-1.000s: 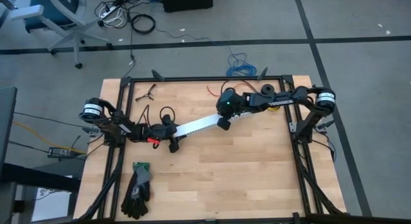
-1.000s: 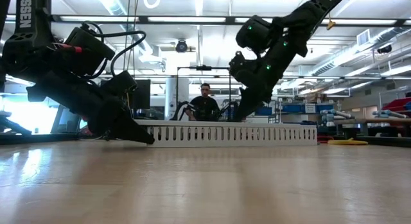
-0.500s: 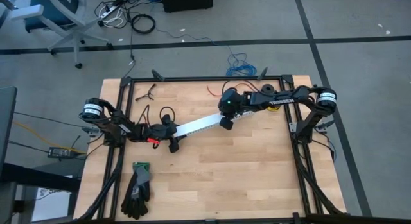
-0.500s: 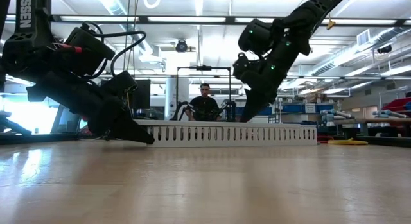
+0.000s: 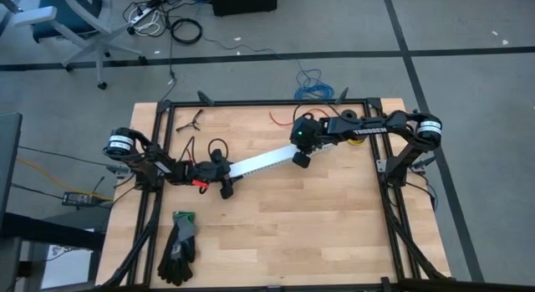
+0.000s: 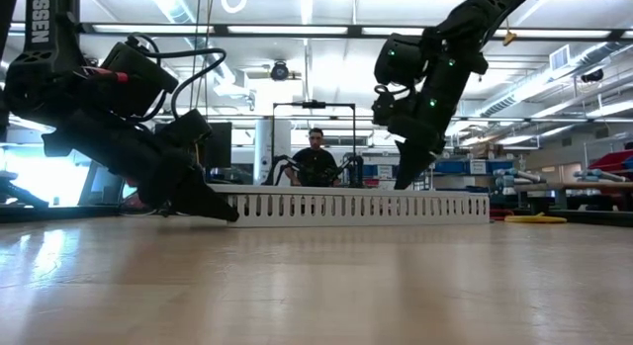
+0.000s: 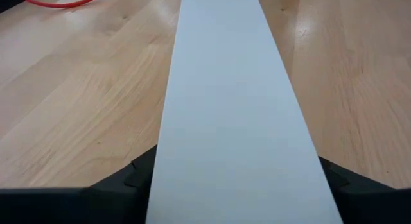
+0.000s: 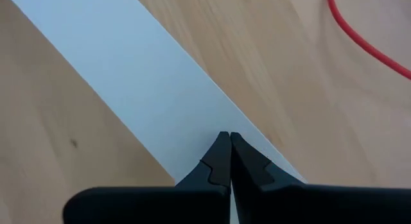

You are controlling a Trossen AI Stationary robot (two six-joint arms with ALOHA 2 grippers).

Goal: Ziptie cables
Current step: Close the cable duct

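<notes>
White block letters "OSSEN" run vertically on the dark robot arm column (image 6: 45, 29); first letters cut off. The high view also shows "TROSSEN" on the right arm.

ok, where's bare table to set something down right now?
Widest free patch: the table near half, right of the gloves and below the white channel. A smaller one lies under the right arm, toward the right rail. Crowded: the diagonal from the left gripper, clamped on the channel's end, up to the shut right gripper, plus the far-left corner with the loose black cables.

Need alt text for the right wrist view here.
The right claw, shut, hangs over the white channel, which runs diagonally across the wooden table. A thin red wire curves across one corner.
</notes>
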